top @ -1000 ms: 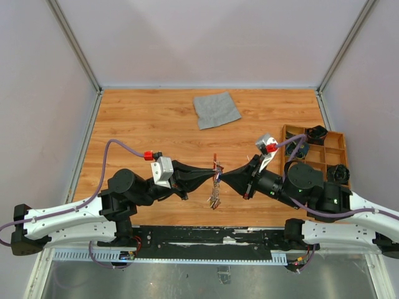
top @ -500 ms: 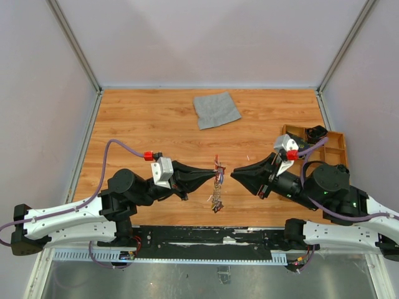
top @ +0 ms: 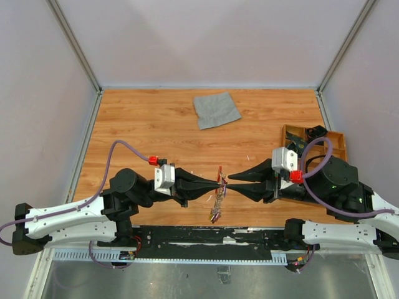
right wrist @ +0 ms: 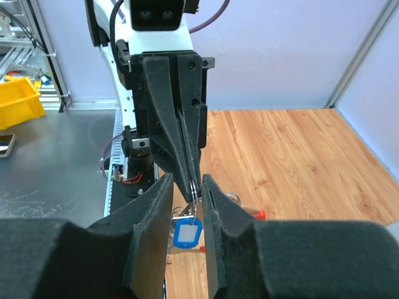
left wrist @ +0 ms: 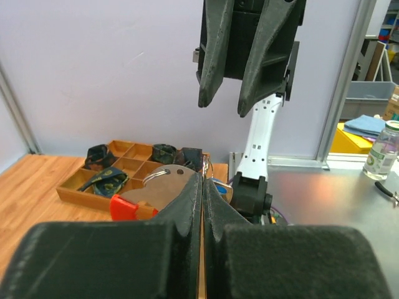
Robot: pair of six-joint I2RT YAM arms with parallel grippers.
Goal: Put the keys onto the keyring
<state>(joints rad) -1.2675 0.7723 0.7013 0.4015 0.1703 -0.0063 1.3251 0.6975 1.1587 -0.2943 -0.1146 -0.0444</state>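
Since the earlier frame the right arm has risen, and its right end effector [top: 229,180] has parted its jaws. The left end effector [top: 217,182] has shifted slightly toward the near edge.

1. The tabletop [top: 143,124] is wood-grained.
2. A compartmented wooden tray [top: 340,134] stands at the right edge, partly covered by the right arm. Several of its compartments hold dark items [left wrist: 103,156].
3. A grey cloth [top: 216,109] lies flat near the middle of the far edge.
4. Both end effectors lie level and tip to tip near the middle of the near edge. The left one is clenched on the keyring [top: 219,173]. The right one is released, holding nothing, with its tips just beside the left tips.
5. The keyring shows a red part and a thin silvery loop pinched between the left fingers. Its long axis runs from the pinch point toward the near edge.
6. The keys [top: 216,208] trail from it in a small silvery cluster. One blue head [right wrist: 187,233] hangs below the pinch. There is no contact with the tabletop.
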